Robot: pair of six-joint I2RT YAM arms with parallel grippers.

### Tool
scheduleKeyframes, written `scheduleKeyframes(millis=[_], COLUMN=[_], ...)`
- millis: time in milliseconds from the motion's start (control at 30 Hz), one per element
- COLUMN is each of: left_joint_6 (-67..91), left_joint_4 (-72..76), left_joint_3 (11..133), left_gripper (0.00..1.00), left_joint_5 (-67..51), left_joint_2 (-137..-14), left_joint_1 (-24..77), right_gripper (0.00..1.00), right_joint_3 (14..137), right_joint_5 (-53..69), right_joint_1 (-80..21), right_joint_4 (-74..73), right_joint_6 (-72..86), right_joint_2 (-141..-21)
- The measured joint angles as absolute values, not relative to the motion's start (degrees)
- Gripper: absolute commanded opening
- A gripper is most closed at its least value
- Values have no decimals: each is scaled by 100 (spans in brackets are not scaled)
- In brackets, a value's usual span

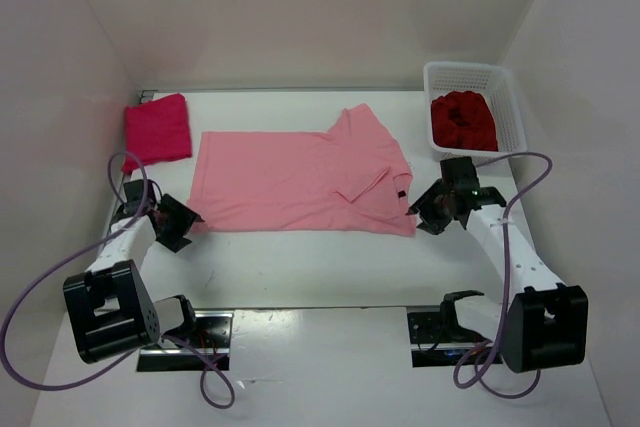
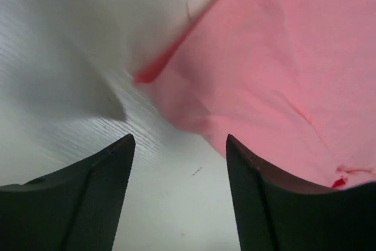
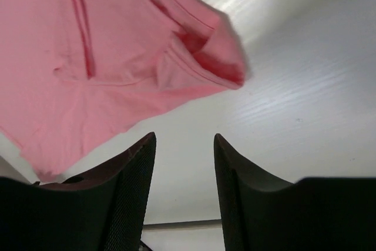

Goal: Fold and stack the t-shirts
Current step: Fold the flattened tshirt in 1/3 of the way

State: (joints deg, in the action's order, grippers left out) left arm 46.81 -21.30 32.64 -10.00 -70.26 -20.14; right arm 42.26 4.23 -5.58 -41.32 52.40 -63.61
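left gripper: released, jaws standing apart with only bare table between them; it sits low at the near-left corner of the salmon pink t-shirt. In its wrist view the shirt's corner lies just beyond the tips, and I cannot tell whether the right-hand finger touches the cloth.
right gripper: released too, nothing between its fingers; it sits just beside the shirt's near-right corner. Its wrist view shows white table between the jaws and a hemmed edge of the shirt a little way off.
salmon pink t-shirt: spread flat in the middle of the table, lying lengthwise left to right, with one sleeve pointing toward the far right and a small dark tag near its right edge.
magenta-red t-shirt: folded into a compact rectangle at the far left, apart from the pink one.
dark crimson t-shirt: bunched up inside the basket.
basket: white mesh, at the far right corner.
table: white surface, with walls on three sides.
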Motion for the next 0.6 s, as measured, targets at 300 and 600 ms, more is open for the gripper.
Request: scheduleKeyframes(millis=[300, 600], left_joint_6=[4434, 4265], left_joint_4=[-2296, -1326], left_joint_3=[4322, 4438], left_gripper=[53, 11], left_joint_5=[-650, -803], left_joint_2=[-6914, -7317], left_joint_1=[-1396, 768], right_gripper=[0, 40], right_joint_3=[5271, 5916], right_joint_5=[1063, 1509], right_joint_1=[-1127, -1942], right_joint_4=[-3356, -2265], right_joint_6=[4609, 4460], right_joint_2=[-7878, -9727])
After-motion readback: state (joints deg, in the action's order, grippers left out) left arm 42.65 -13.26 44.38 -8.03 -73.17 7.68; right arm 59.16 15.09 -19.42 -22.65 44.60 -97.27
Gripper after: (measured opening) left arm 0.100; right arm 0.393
